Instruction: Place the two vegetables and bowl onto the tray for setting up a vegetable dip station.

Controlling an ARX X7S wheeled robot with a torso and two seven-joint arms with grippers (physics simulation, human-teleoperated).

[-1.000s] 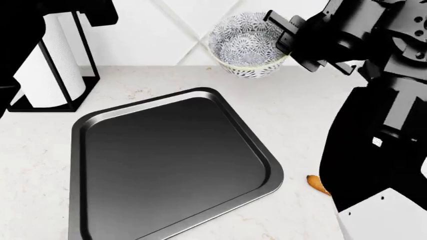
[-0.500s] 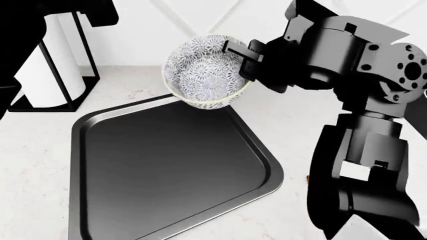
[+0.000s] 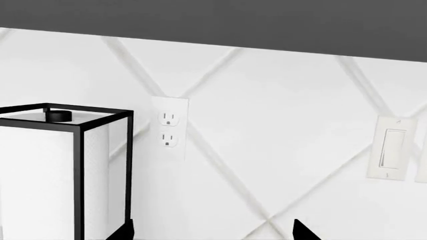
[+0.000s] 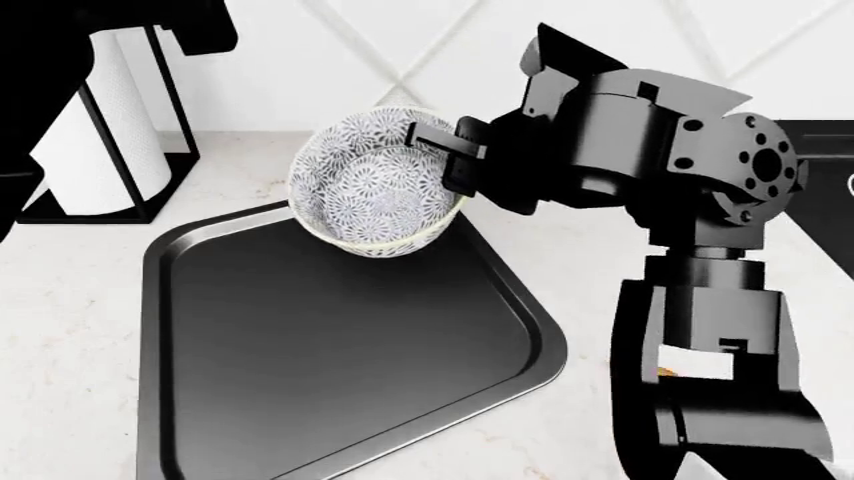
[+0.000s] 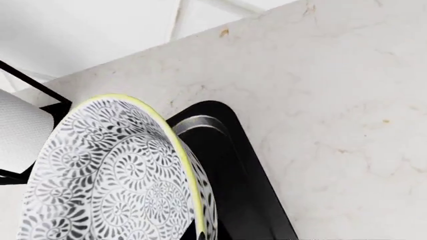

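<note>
Bowl [image 4: 378, 183] (blue-grey floral pattern, pale rim), tilted with its opening toward the camera, held in the air above the far edge of the tray [image 4: 334, 340]. Right end effector [image 4: 447, 160] closed on the bowl's rim at its right side. In the right wrist view the bowl [image 5: 120, 180] overlaps the tray's rounded far corner [image 5: 227, 150]. The tray lies flat on the pale worktop [image 4: 587, 260]. A small orange patch, possibly the carrot [image 4: 667, 372], shows behind the right arm near the worktop's right edge. Paper-towel holder [image 4: 100, 130] at the far left corner. Left end effector: only dark tips at the left wrist view's edge; its opening cannot be told.
</note>
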